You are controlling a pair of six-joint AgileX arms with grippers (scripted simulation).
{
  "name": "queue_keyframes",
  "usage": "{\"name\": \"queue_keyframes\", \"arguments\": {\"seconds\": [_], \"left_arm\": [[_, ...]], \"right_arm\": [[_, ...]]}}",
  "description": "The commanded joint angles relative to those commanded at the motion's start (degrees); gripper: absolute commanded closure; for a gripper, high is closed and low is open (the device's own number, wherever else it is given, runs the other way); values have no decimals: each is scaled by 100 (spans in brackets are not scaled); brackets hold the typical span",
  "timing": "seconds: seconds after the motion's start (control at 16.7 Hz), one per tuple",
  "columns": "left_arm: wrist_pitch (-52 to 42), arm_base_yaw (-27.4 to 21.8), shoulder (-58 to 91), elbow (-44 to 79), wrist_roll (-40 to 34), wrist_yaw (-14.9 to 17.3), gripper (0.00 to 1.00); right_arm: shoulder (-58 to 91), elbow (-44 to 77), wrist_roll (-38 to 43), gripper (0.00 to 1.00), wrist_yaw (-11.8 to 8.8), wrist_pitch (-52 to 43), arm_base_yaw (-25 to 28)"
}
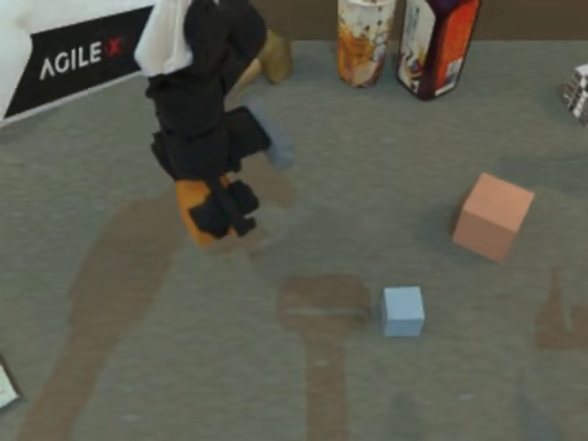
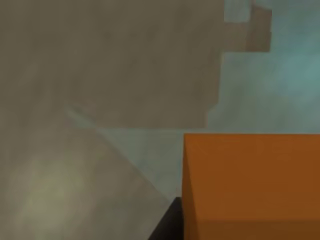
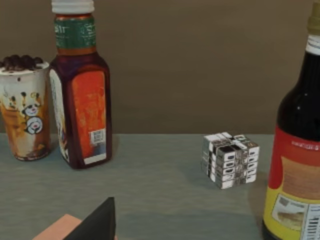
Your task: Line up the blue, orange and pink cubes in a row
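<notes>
My left gripper (image 1: pixel 219 213) grasps the matte bright orange cube (image 1: pixel 192 204) at table left; right arm's grip state unverifiable

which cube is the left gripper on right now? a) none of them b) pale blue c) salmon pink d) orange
d: in the top view the left gripper sits on the orange cube, which also fills the left wrist view, while the blue cube and pink cube lie apart on the table.
</notes>
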Motion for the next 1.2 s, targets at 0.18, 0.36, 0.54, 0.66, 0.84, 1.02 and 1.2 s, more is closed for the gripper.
{"name": "queue_keyframes", "arguments": {"seconds": [0.18, 0.36, 0.54, 0.66, 0.84, 1.02, 1.2], "left_arm": [[-194, -903, 77, 264, 350, 1, 100], [-356, -1658, 123, 482, 660, 1, 100], [-421, -1934, 133, 568, 801, 0, 100], [-421, -1934, 133, 568, 801, 0, 100], [-309, -1925, 138, 488, 807, 3, 100], [179, -1935, 283, 160, 811, 12, 100], [746, -1929, 470, -228, 795, 6, 100]], "right_arm": [[0, 0, 0, 0, 0, 0, 0], [0, 0, 0, 0, 0, 0, 0], [0, 0, 0, 0, 0, 0, 0], [0, 0, 0, 0, 0, 0, 0], [0, 0, 0, 0, 0, 0, 0], [0, 0, 0, 0, 0, 0, 0], [0, 0, 0, 0, 0, 0, 0]]}}
